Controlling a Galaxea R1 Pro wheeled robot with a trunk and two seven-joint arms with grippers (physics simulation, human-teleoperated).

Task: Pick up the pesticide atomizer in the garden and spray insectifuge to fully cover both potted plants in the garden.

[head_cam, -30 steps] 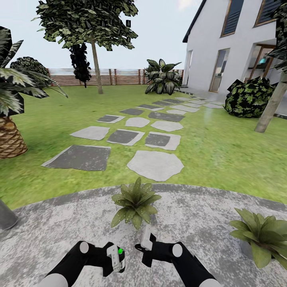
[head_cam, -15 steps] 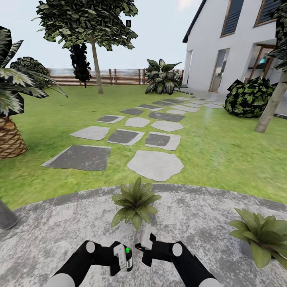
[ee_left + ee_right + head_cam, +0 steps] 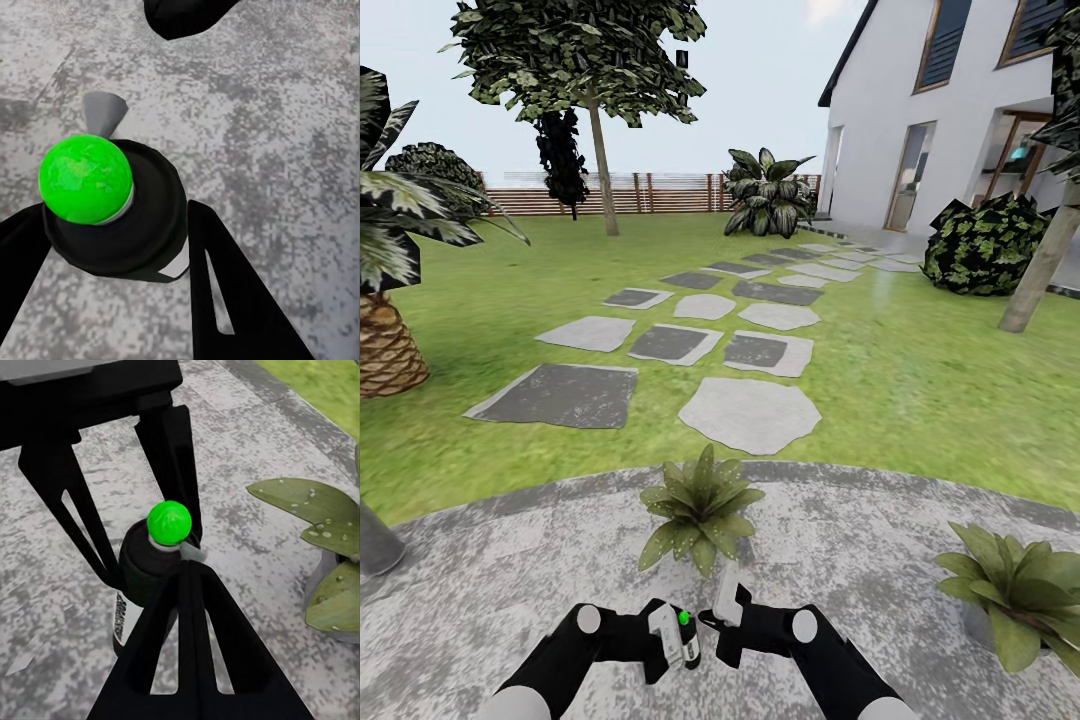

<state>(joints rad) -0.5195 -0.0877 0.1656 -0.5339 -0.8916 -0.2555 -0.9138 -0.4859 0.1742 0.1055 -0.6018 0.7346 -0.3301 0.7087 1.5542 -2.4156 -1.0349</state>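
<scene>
Gripping pesticide atomizer, left end effector clamped, arm low over patio; right end effector empty, fingers together.

Surfaces on the patio — stone, plastic and leaf

The patio looks like rough, mottled grey stone, matt throughout. The pesticide atomizer has a smooth black plastic-looking top, a glossy bright green ball and a pale label. The left gripper and right gripper look like matt black plastic — the near potted plant has waxy, speckled leaves.
</scene>
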